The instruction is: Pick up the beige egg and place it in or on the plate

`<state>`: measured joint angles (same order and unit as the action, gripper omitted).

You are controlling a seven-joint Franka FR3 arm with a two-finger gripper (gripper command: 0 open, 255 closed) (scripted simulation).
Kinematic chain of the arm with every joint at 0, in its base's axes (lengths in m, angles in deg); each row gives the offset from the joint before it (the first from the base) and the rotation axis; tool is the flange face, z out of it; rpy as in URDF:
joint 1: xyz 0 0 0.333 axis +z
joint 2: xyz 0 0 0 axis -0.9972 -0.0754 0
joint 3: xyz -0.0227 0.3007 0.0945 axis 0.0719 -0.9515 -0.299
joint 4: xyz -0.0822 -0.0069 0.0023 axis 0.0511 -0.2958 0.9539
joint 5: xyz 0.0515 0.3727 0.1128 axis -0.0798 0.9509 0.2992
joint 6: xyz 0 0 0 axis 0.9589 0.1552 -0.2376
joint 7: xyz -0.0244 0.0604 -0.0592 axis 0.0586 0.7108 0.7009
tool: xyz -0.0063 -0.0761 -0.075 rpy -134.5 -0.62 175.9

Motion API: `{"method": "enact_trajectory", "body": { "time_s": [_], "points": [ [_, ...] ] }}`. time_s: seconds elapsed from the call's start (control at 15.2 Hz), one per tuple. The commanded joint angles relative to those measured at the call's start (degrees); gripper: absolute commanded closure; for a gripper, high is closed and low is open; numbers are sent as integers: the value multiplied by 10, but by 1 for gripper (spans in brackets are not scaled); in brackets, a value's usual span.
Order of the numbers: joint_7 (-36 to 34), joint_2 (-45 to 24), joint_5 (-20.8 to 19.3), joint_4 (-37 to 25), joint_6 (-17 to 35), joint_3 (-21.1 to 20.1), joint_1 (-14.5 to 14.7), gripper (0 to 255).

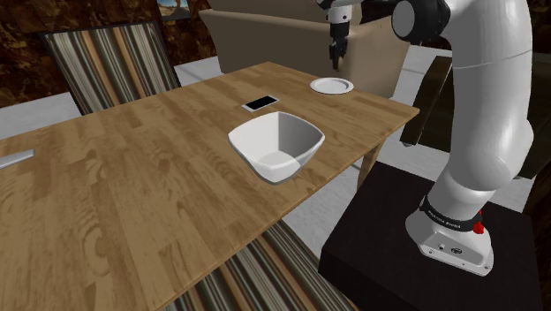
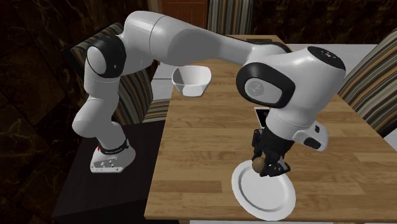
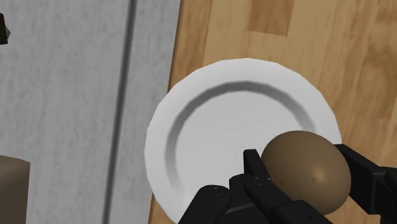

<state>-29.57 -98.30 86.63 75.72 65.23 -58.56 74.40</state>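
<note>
My gripper (image 3: 302,162) is closed on the egg (image 3: 305,172), a tan-brown one, with one black finger pressed to each side of it. The egg sits right between my fingertips, its rounded end poking out past them.

Directly beneath the gripper is the white plate (image 3: 210,121). From the wrist view the egg hangs over the plate's sloping rim rather than over its middle, and most of the flat well lies off to one side of my fingers. In the second exterior view my gripper (image 2: 270,167) points down, with the egg (image 2: 258,165) just over the far part of the plate (image 2: 264,194). I cannot tell whether the egg touches the plate. In the shoulder view my gripper (image 1: 336,60) seems to hang a little above the plate (image 1: 332,86).

The plate rests on the wooden counter (image 3: 318,38) close to its edge, and grey floor (image 3: 63,95) shows past that edge on the far side of the plate from my fingers.

Back along the counter toward my stand (image 2: 102,184), a dark phone (image 1: 261,103) lies flat near the gripper. Beyond it, well apart from the gripper, stands a white square bowl (image 1: 275,146). A striped chair (image 1: 115,57) is pulled up at the counter's far side.
</note>
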Motion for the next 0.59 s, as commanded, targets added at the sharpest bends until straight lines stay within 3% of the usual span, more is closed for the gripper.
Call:
{"method": "enact_trajectory", "body": {
  "time_s": [0.0, 0.53],
  "points": [
    [9, -77, 30, -117, -43, -8, -37, 255],
    [11, -72, 28, -45, 22, -10, -26, 255]
  ]
}}
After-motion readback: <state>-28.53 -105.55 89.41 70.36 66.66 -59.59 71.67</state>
